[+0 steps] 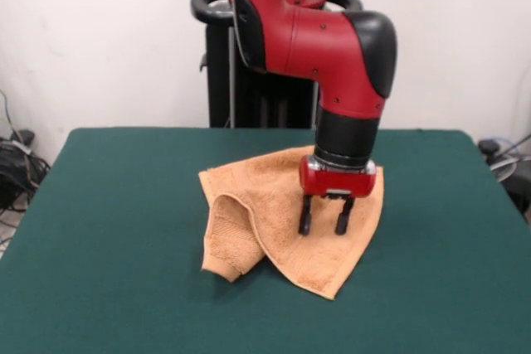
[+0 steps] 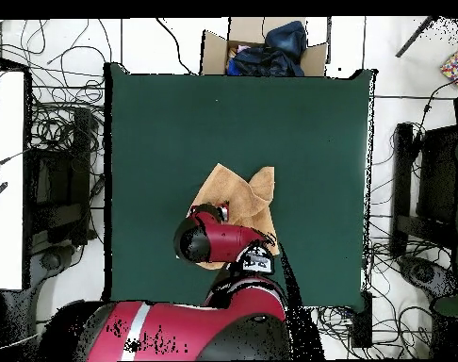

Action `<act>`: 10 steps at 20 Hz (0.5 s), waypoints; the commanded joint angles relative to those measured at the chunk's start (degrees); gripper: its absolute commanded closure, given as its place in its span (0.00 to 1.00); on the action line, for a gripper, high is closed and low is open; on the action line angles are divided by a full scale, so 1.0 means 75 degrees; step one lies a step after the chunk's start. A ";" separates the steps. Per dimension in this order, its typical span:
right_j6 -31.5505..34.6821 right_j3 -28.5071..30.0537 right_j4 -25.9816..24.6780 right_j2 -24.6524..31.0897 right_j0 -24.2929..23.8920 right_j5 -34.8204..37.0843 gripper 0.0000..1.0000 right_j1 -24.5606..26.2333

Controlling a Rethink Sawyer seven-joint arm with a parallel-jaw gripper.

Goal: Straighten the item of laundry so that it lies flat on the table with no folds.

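Claw (image 1: 324, 225) hangs with its two fingers spread, empty, right over the peach towel (image 1: 265, 205) bunched in the middle of the green table (image 1: 124, 246), so it probably needs to drop and pinch the folded flap at lower left.

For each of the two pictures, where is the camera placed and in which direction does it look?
Front view: sits across the table, facing the robot; shows the arm, pedestal and open gripper above the towel.
Overhead view: sits above, looking straight down, robot base at the bottom; shows the arm from above, covering part of the towel.
Both views share the towel, table and arm.
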 commanded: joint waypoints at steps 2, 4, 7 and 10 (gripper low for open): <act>0.1290 -0.1600 0.0704 0.0798 -0.0295 0.0545 1.00 0.1394; 0.1360 -0.1568 0.0851 0.0757 -0.0217 0.0774 1.00 0.1357; 0.1683 -0.1284 0.1090 0.0778 -0.0041 0.0748 1.00 0.1219; 0.1837 -0.0941 0.1169 0.1286 -0.0170 0.0784 1.00 0.1132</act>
